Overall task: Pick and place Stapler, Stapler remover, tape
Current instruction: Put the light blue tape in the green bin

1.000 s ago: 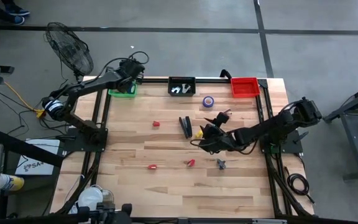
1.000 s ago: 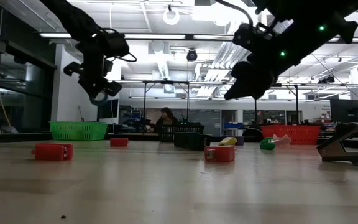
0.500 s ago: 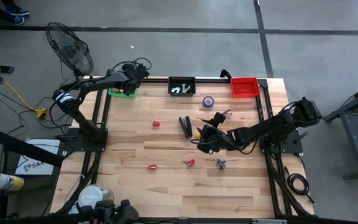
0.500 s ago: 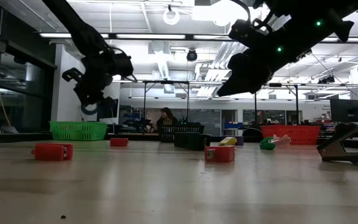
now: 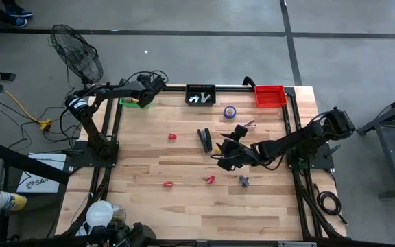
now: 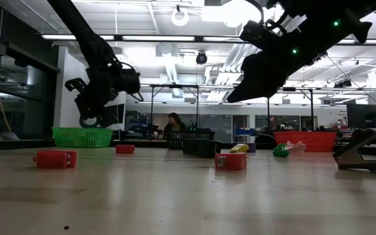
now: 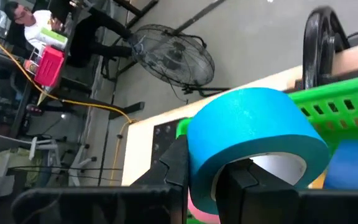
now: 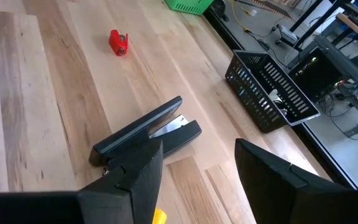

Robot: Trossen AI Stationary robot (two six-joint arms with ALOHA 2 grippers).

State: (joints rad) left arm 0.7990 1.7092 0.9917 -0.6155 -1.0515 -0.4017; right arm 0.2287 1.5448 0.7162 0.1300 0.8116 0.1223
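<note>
On table (image 5: 184, 199): one black stapler (image 5: 204, 139), three red dispensers (image 5: 172, 136)

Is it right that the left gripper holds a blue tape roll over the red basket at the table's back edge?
No: the basket is green, not red. The left wrist view shows the left gripper shut on the blue tape roll over it.

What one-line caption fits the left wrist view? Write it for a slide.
Left tool shut on a blue tape roll over the green basket.
</note>
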